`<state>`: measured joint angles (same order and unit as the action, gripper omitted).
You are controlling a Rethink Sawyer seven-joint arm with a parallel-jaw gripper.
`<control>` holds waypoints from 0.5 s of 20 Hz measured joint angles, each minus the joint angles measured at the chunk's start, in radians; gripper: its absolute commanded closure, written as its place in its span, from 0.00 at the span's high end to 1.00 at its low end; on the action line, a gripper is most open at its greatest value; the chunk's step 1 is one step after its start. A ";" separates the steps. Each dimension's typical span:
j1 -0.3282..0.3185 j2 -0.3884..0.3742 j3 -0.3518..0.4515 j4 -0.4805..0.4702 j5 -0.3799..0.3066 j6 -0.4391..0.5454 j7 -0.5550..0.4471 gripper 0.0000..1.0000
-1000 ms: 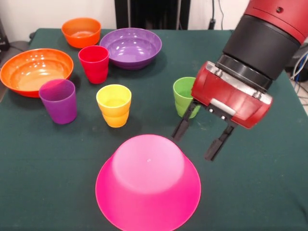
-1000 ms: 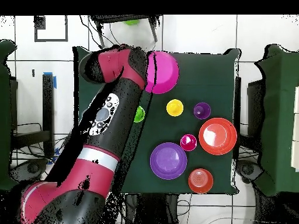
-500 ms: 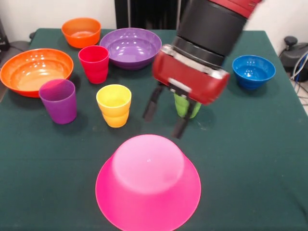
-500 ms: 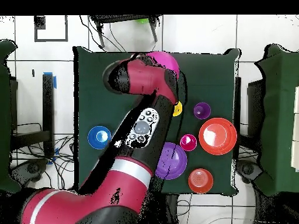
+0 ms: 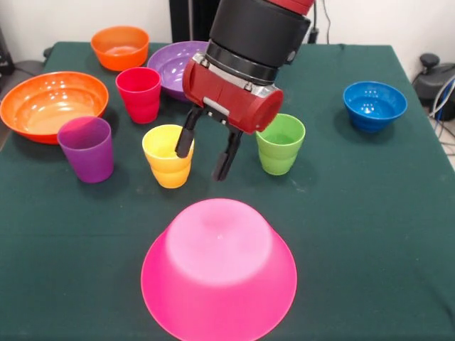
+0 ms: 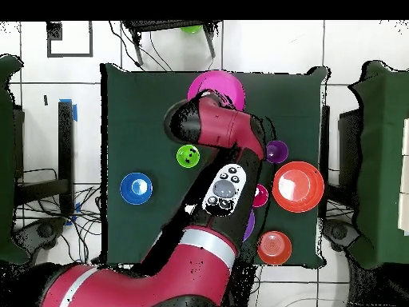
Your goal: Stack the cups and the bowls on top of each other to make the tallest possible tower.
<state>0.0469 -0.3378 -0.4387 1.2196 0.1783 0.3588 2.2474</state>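
My gripper (image 5: 205, 149) is open and empty. It hangs between the yellow cup (image 5: 166, 158) and the light green cup (image 5: 279, 144), and one finger (image 5: 185, 137) overlaps the yellow cup's right rim. The pink bowl (image 5: 219, 270) lies upturned at the table's near edge, with nothing on it; it also shows in the overhead view (image 6: 209, 83). The red cup (image 5: 138, 94) and the purple cup (image 5: 86, 148) stand upright at the left. The arm hides the yellow cup in the overhead view. No medium light green bowl shows on the table.
The large orange bowl (image 5: 51, 103) and the small orange bowl (image 5: 119, 46) sit at the far left. The purple bowl (image 5: 170, 62) is partly behind the arm. The small blue bowl (image 5: 375, 104) sits at the right. All stand right way up.
The arm has swung left in the front view, from beside the green cup's right to the yellow cup. The blue bowl has come into sight. The gripper stays open.
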 measured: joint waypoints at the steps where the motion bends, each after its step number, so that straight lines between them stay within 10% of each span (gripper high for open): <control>1: 0.000 -0.001 0.002 0.003 -0.004 0.000 0.000 1.00; 10: 0.016 -0.003 0.024 0.016 -0.020 0.000 0.000 1.00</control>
<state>0.0634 -0.3406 -0.4150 1.2357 0.1587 0.3588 2.2474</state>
